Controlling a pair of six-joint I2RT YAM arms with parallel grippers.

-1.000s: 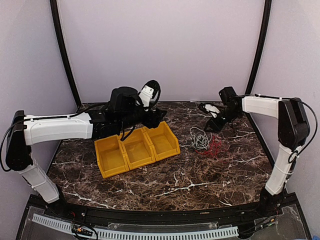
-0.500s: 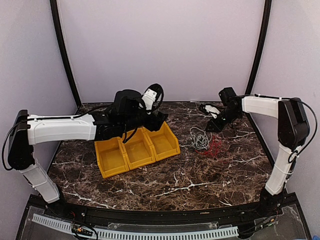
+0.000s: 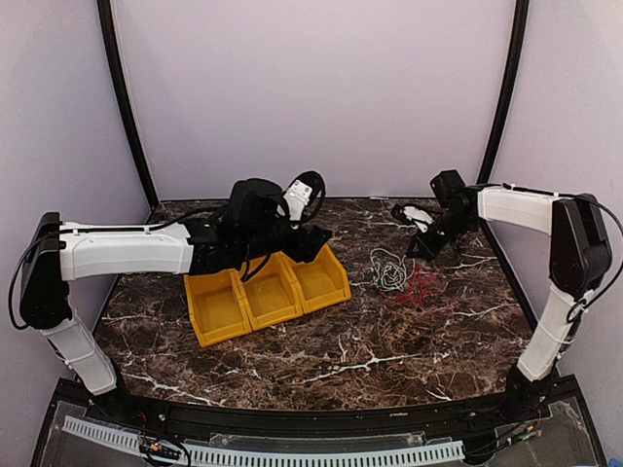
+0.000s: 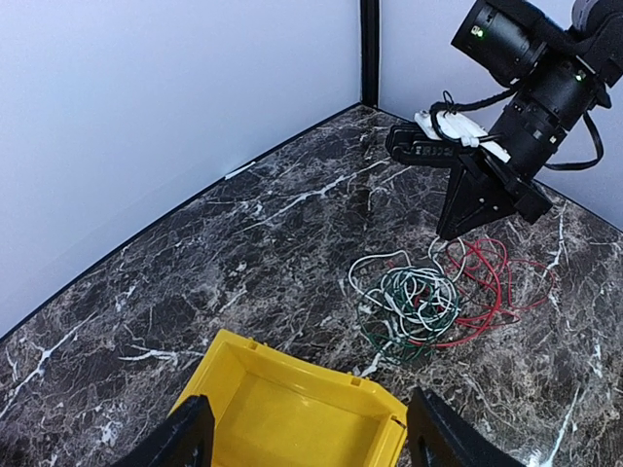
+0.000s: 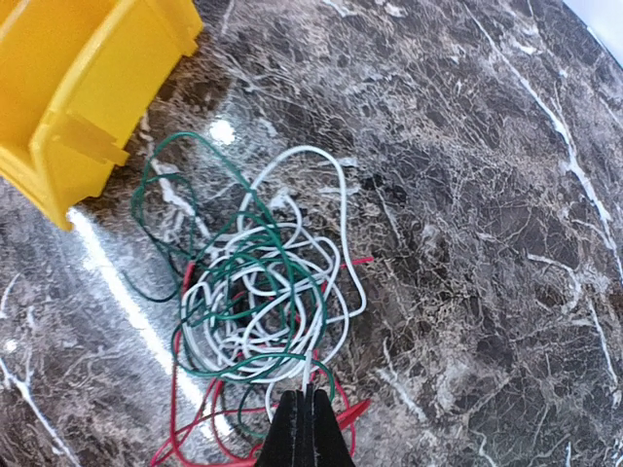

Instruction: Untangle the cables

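Lilac walls are closing in a dark marble desk. At left, the left claw is hanging spread wide over the far corner of the yellow bins, gripping nothing.

Just right of the bins, the cables are lying on the desk in one knot. The white cable and green cable are looping through each other, with the red cable trailing out toward the right.

At right, the right claw is pressing its fingers together at the knot's edge. It is seemingly pinching the white cable's free end, though the tip is too fine to be sure.

Step in hand, I judge: drawing out the first strand. The next move is probably calling for a slow pull away from the pile, with the left claw coming across to pin the rest.
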